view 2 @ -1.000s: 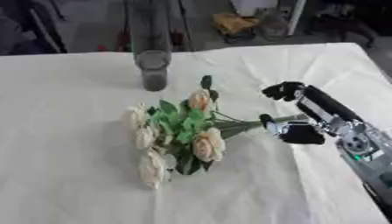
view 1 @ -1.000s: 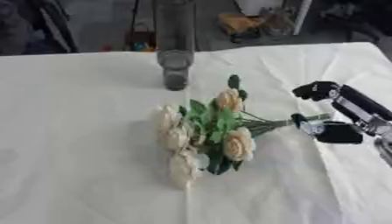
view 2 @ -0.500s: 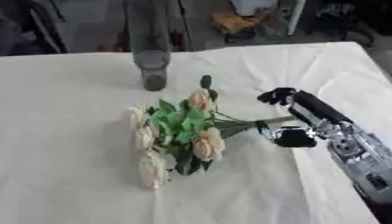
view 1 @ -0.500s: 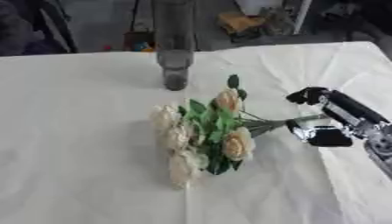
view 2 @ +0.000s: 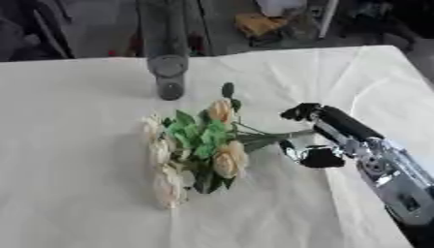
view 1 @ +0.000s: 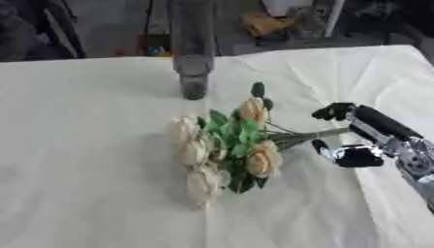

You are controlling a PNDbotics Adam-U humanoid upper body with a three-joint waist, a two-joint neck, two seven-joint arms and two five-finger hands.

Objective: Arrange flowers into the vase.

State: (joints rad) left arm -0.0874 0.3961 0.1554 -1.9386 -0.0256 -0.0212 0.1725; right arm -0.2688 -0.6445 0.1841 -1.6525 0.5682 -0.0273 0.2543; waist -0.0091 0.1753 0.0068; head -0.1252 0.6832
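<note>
Rose bouquet (view 1: 224, 147) lying on the cloth-covered worktop (view 1: 85, 145).
The right hand (view 2: 318, 140) has its fingers (view 2: 298, 111) spread around the green stem ends; contact is unclear. The tall grey vase (view 1: 193, 58) stands beyond, top cut off.

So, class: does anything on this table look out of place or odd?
Yes: the bouquet lies flat on the white tablecloth rather than standing in the grey vase behind it. The right hand brackets its stems.

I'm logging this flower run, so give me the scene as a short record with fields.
flowers: cream bouquet lying flat on the white table, stems toward the robot's right
vase: tall grey vase upright at the far edge, apart from the flowers
right hand: right hand at the stem ends, fingers and thumb either side
left hand: not in view
</note>
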